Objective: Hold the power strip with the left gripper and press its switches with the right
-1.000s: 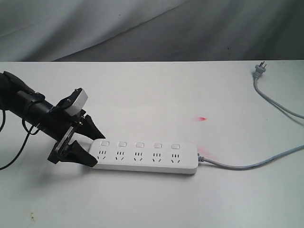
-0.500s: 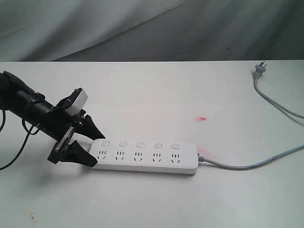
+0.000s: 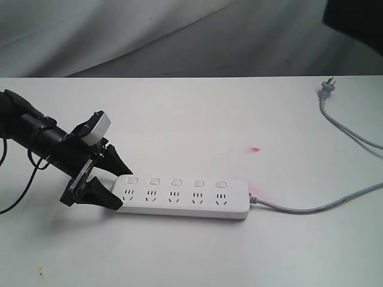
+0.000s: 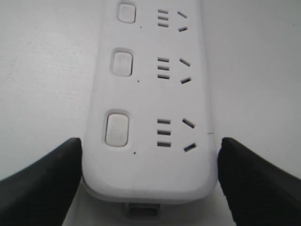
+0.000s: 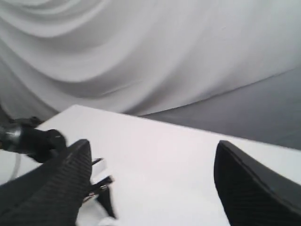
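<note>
My left gripper (image 3: 126, 190) clamps the end of the strip (image 3: 179, 206), which lies flat on the table (image 3: 197, 119), one finger against each long side. My right gripper (image 5: 153, 143) hangs in the air, spread wide, holding nothing.

Probably a lab test set-up rather than a home: a plain white desk (image 3: 197, 113) backed by a draped grey cloth backdrop (image 3: 149, 36).
</note>
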Robot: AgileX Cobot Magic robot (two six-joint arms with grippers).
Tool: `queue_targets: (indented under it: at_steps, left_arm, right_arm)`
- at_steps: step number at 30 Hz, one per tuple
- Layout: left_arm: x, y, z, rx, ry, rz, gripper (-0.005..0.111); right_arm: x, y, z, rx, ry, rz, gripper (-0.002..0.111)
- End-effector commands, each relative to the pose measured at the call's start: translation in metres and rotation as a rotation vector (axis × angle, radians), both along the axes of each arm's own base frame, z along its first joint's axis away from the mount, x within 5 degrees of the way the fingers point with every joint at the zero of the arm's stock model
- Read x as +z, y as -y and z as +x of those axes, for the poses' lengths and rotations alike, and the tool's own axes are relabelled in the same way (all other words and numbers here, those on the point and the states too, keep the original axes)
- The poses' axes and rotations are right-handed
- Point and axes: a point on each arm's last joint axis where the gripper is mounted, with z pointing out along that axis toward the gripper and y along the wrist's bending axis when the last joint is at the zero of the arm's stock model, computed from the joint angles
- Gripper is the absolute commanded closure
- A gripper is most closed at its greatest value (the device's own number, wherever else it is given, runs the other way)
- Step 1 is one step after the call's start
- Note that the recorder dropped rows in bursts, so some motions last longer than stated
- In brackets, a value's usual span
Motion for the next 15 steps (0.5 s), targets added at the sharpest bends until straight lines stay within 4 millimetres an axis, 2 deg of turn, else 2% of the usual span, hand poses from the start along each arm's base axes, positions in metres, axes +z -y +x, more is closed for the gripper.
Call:
queue_targets:
  at_steps: [1,6,9,11,15]
  left_arm:
    - [-0.009,-0.003,0.000,-0.006,0.006,0.048,0.058]
    - [-0.009,-0.003,0.000,-0.006,0.006,0.048,0.058]
    - [-0.009,-0.003,0.000,-0.006,0.006,0.048,0.058]
    - [-0.009,-0.003,0.000,-0.006,0.006,0.048,0.058]
    - [-0.009,-0.003,0.000,-0.006,0.006,0.048,0.058]
  right_arm:
    - [0.013,0.020,-0.009,-0.149,0.216,-0.174,0.041]
    - [0.019,0.031,-0.025,-0.203,0.305,-0.285,0.041]
    - [0.023,0.036,-0.036,-0.211,0.339,-0.285,0.046]
    - [0.025,0.039,-0.044,-0.215,0.357,-0.277,0.054]
    - [0.028,0.043,-0.056,-0.221,0.384,-0.254,0.080]
